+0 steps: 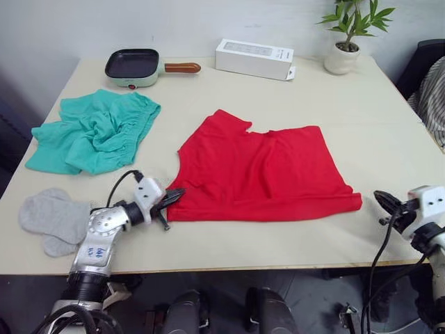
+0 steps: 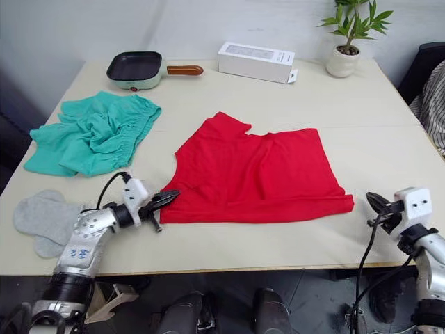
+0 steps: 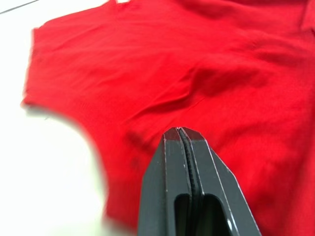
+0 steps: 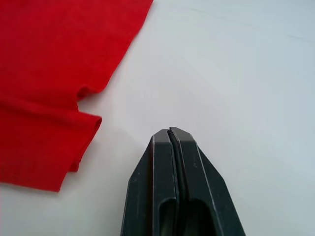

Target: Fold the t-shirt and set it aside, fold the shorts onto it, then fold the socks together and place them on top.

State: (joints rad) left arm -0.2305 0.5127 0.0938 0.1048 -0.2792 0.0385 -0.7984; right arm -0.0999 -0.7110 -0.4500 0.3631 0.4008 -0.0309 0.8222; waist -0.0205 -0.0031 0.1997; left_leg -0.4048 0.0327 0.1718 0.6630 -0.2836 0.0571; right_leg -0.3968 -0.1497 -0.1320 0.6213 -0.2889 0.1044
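Centrally on the table (image 1: 208, 254) lies the partly folded red t-shirt (image 1: 264, 170), the left gripper (image 1: 174, 196) pressed together at its near-left corner, the right gripper (image 1: 386, 200) likewise closed, empty, near the table's front-right edge

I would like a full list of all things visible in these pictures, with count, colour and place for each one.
t-shirt: one, bright red, partly folded, middle of table.
shorts: one, teal-green, crumpled, left side of table.
socks: two, light grey, overlapping, near left corner.
pan: one, dark inside, pale green body, brown handle, far left.
box: one, white, far edge at middle.
potted plant: one, green leaves, white pot, far right corner.
table: one, cream.
left gripper: black, shut, at the shirt's near left edge.
right gripper: black, shut, beside the shirt's near right corner, apart from it.
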